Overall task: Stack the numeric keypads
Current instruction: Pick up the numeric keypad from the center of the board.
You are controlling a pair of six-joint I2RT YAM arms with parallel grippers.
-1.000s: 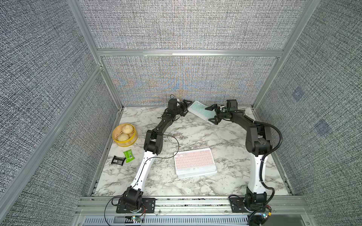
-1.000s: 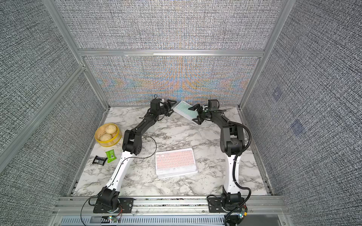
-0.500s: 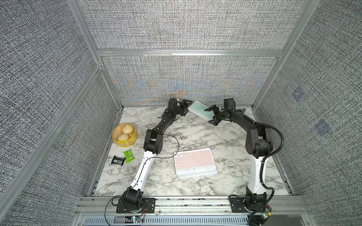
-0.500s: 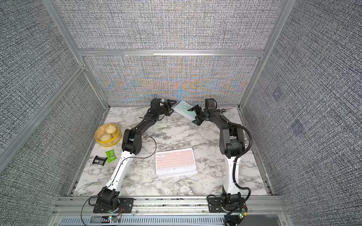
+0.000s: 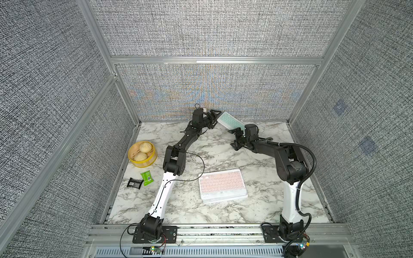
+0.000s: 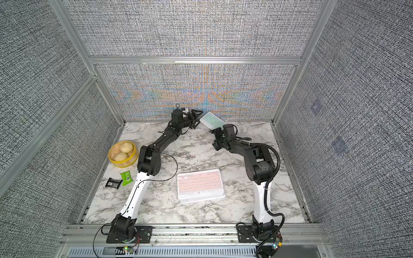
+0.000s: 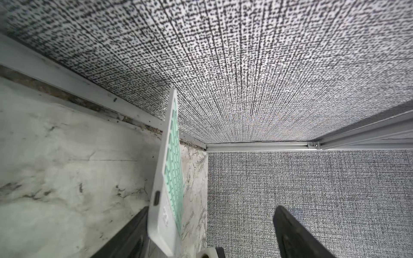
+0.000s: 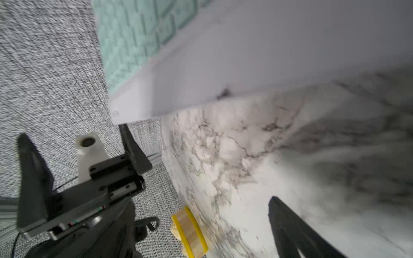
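A mint keypad [image 5: 230, 120] tilts by the back wall [image 5: 212, 89] between the left gripper [image 5: 215, 119] and right gripper [image 5: 232, 139], both spread wide. The pink-topped stack [image 5: 223, 188] lies well apart, bare table [image 5: 201, 145] around.

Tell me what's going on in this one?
Both arms are stretched to the far edge of the table, where a mint green keypad is propped at a tilt between the left gripper and the right gripper. Both grippers are open, so neither clamps it. Near the front lies a stack of keypads with a pink one on top; how many are under it I cannot tell.
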